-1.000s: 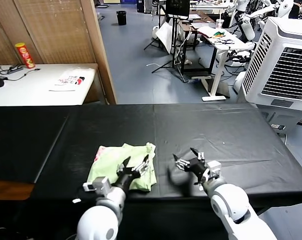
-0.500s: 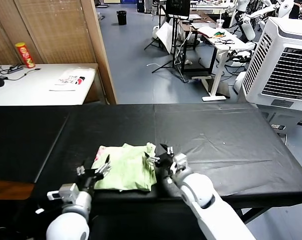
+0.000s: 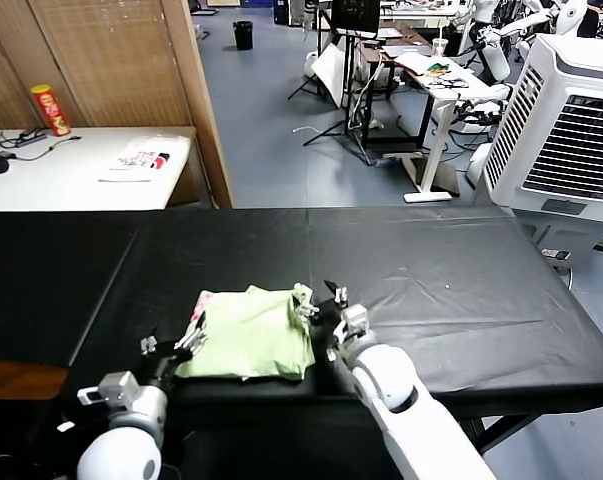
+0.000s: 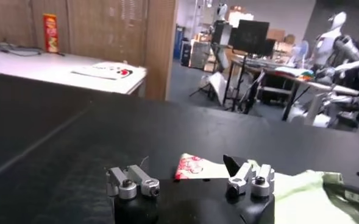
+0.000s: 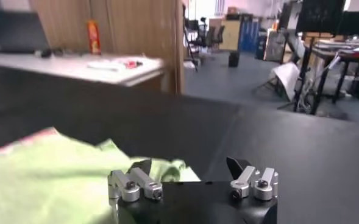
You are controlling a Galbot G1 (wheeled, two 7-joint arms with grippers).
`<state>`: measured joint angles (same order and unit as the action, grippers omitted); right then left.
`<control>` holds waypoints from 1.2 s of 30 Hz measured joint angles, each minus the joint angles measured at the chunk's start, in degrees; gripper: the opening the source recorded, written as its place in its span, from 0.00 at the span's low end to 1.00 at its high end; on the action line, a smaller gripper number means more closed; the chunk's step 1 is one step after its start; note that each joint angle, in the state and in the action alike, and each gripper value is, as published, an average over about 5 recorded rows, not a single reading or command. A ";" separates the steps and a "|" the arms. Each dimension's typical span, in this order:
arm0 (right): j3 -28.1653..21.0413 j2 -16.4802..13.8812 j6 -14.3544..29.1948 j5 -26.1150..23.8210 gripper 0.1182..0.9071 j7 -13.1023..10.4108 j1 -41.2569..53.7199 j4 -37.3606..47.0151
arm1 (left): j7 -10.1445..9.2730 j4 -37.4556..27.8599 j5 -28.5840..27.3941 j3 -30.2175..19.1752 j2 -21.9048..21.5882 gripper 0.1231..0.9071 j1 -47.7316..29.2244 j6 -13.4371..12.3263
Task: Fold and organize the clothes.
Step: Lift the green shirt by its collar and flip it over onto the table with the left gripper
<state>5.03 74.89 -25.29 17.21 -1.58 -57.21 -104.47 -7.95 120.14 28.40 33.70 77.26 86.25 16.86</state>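
The folded shirt [image 3: 249, 334] lies near the table's [image 3: 461, 270] front edge, flanked by the left gripper [image 3: 173, 347] and right gripper [image 3: 321, 304], both spread wide and empty, seemingly poised to square it.

A long table [image 3: 451, 270] under a black cover [image 3: 101, 270] is carrying the work, and the cover is creasing faintly across its right half. Lying directly on it, near the front edge and left of the middle, is the folded pale lime-green shirt [image 3: 249, 335] (a red-pink print is showing at its far left corner, possibly an inner layer, though that is hard to tell).
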 joint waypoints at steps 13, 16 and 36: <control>2.64 -4.29 0.40 3.67 0.86 0.53 -6.04 -11.09 | 3.00 -7.51 14.91 1.81 1.65 0.86 -1.76 -4.24; 2.80 -4.46 0.40 3.68 0.86 0.56 -6.74 -12.14 | 3.55 -8.85 15.41 1.70 1.87 0.86 -2.00 -4.45; 3.81 -3.31 0.66 1.89 0.86 -0.09 -9.41 -13.15 | 2.74 -9.50 14.95 1.65 3.13 0.04 -2.72 -3.77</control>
<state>8.84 71.58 -24.64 19.10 -1.67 -66.62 -117.61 -5.21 110.64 43.36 35.35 80.39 83.53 13.09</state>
